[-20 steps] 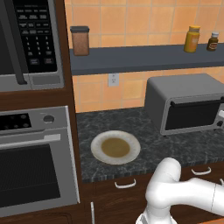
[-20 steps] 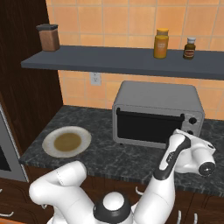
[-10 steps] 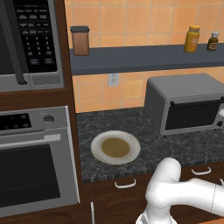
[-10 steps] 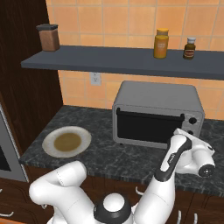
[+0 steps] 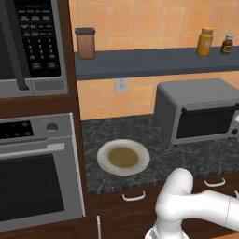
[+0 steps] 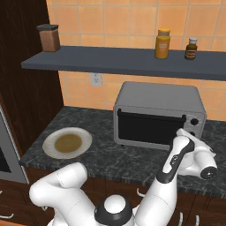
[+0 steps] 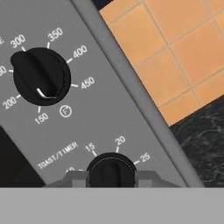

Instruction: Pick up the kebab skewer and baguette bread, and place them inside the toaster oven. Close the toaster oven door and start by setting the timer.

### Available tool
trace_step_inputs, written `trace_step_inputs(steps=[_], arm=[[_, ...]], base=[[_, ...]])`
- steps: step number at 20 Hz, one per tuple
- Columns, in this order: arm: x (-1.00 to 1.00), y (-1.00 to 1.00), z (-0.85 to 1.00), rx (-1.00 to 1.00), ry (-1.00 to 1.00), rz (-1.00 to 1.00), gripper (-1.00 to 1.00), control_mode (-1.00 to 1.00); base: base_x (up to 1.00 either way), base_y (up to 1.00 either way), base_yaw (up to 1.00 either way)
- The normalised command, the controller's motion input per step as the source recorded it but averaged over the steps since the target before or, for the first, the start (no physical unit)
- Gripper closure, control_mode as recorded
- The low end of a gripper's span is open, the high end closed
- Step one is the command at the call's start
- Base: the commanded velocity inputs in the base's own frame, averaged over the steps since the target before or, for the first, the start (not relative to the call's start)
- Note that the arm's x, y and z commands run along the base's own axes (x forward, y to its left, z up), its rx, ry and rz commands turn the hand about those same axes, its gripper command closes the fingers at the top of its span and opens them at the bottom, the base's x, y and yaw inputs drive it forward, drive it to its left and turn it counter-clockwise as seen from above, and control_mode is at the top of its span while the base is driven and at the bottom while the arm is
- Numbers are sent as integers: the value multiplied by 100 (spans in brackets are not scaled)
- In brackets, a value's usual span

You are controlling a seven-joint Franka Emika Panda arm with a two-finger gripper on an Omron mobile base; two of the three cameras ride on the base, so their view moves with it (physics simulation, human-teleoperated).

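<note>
Left base view: the toaster oven [image 5: 198, 111] sits far right on the counter, door [image 5: 205, 122] shut.
Right base view: the gripper [image 6: 189, 133] reaches its right-hand panel.
Hand view: fingers [image 7: 75, 179] pinch the timer knob [image 7: 110, 169], probably small, rigid and slippery; grip its flanks.

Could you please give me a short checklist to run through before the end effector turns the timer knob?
1. Toaster oven door closed: ok.
2. End effector at the timer knob, fingers on either side, shut on it: ok.
3. It is the lower knob marked TOAST/TIMER, not the temperature knob: ok.
4. Skewer and bread inside the toaster oven: cannot tell, the glass is dark.
5. Plate emptied of food: no, a brown layer is still in its centre.
6. Timer's present setting: cannot tell, the pointer is hidden.
</note>
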Motion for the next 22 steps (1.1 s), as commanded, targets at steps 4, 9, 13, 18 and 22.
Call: trace_step_inputs(steps=[4,9,13,18,22], arm=[[0,0,0,12,0,0,100,-100],[0,0,-1,10,0,0,100,-100],[0,0,0,12,0,0,100,-100],[0,0,0,12,0,0,100,-100],[0,0,0,13,-1,0,100,-100]], base=[[0,0,0],[0,0,0],[0,0,0],[0,0,0],[0,0,0]])
